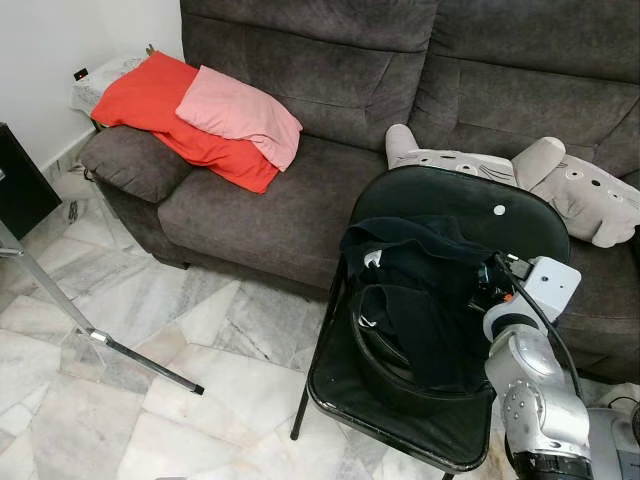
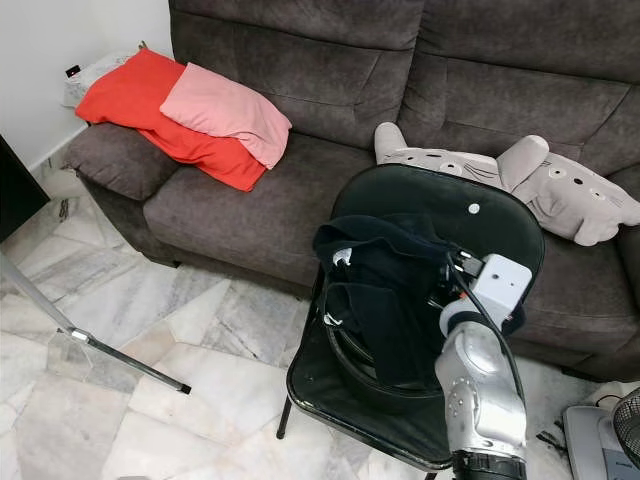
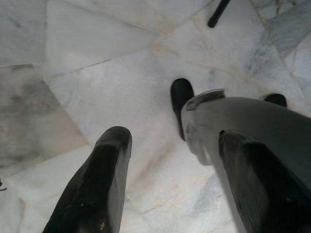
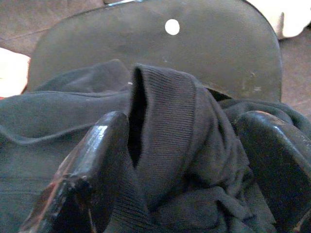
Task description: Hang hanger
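Observation:
A black garment lies heaped over a round black tub on a black folding chair in front of the sofa. My right gripper is at the garment's right side. It is open, with a ribbed fold of the garment standing between its fingers. The white wrist block shows above the silver right arm. I cannot make out a hanger in the dark cloth. My left gripper hangs open over the marble floor.
A grey sofa carries a red cloth, a pink pillow and a grey plush toy. A metal stand's leg crosses the marble floor at left. A fan sits at lower right.

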